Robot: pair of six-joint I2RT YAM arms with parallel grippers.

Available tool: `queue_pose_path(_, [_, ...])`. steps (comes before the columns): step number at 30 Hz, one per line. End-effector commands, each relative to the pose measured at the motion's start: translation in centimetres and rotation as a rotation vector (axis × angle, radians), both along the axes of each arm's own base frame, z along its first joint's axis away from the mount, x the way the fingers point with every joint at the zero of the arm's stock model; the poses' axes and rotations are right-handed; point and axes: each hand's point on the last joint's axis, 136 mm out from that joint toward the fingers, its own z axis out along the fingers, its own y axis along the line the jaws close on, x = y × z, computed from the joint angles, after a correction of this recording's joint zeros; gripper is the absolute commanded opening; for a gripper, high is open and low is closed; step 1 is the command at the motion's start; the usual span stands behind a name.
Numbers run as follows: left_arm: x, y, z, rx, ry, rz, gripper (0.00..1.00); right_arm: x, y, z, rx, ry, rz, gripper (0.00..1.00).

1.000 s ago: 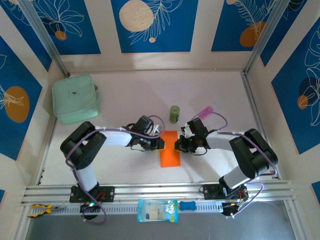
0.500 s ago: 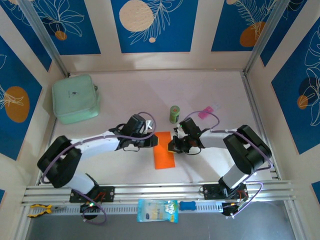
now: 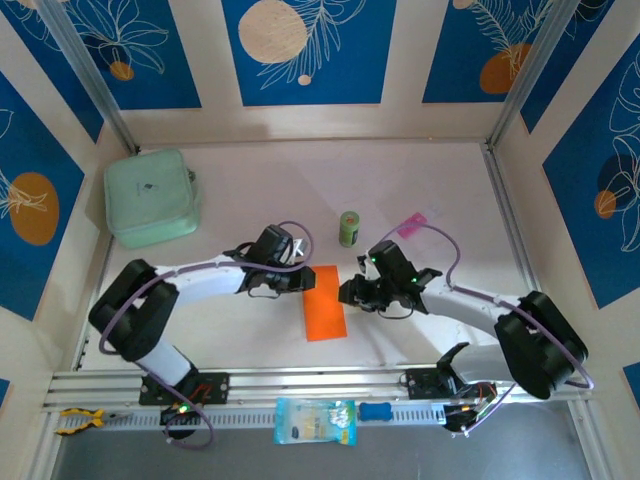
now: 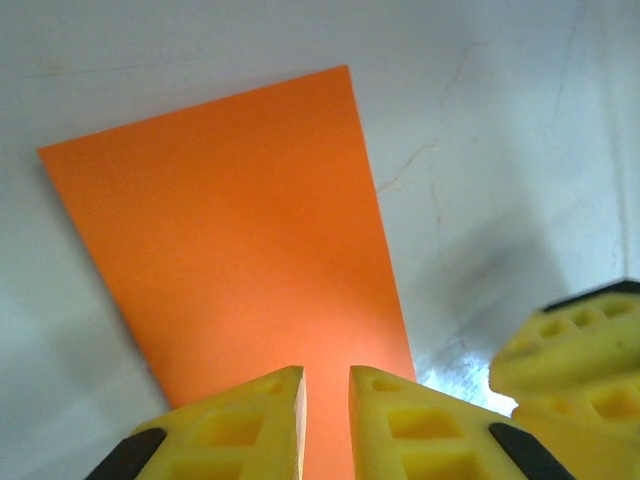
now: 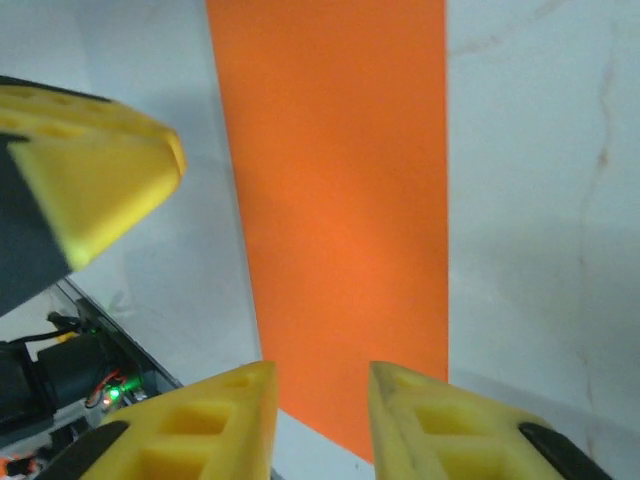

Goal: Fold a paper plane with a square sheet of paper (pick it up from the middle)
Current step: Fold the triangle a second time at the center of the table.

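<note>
The orange sheet of paper (image 3: pixel 323 303) lies flat on the white table as a narrow folded rectangle, slightly tilted. It also shows in the left wrist view (image 4: pixel 240 220) and the right wrist view (image 5: pixel 340 200). My left gripper (image 3: pixel 305 284) hovers at its upper left edge; its yellow fingers (image 4: pixel 327 385) stand a narrow gap apart over the paper. My right gripper (image 3: pixel 346 293) sits at the paper's right edge, open (image 5: pixel 322 385), with the orange sheet showing between its fingers. Neither holds the paper. No paper plane has taken shape.
A small green can (image 3: pixel 348 228) stands just behind the paper and a pink packet (image 3: pixel 411 225) lies to its right. A mint-green pouch (image 3: pixel 150 197) sits far left. A blue-white packet (image 3: pixel 314 420) rests on the front rail.
The paper has slid left and turned a little. The left gripper moved left with it, and the right arm has stretched out lower across the table.
</note>
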Motion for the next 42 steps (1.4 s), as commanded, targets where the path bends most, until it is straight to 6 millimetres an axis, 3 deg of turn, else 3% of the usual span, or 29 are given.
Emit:
queue_pose_path(1, [1.5, -0.8, 0.3, -0.008, -0.019, -0.002, 0.19, -2.9, -0.9, -1.2, -0.023, 0.116, 0.002, 0.34])
queue_pose_path(7, [3.3, -0.4, -0.4, 0.015, -0.011, 0.012, 0.18, -4.4, -0.8, -1.6, -0.005, 0.152, -0.023, 0.4])
queue_pose_path(14, [4.1, -0.1, -1.5, -0.003, 0.028, 0.017, 0.18, -5.2, 0.4, -2.1, -0.002, 0.199, 0.012, 0.39])
queue_pose_path(21, [3.5, -0.1, -3.1, -0.009, 0.068, 0.016, 0.18, -5.5, 0.2, -2.9, -0.029, 0.224, 0.004, 0.4])
queue_pose_path(29, [1.7, 1.7, -6.6, 0.063, 0.125, 0.024, 0.18, -5.9, -0.1, -3.3, -0.05, 0.261, -0.012, 0.41])
queue_pose_path(42, [1.5, 2.1, -6.9, 0.071, 0.132, 0.036, 0.17, -6.2, 0.2, -3.5, -0.036, 0.289, -0.014, 0.41])
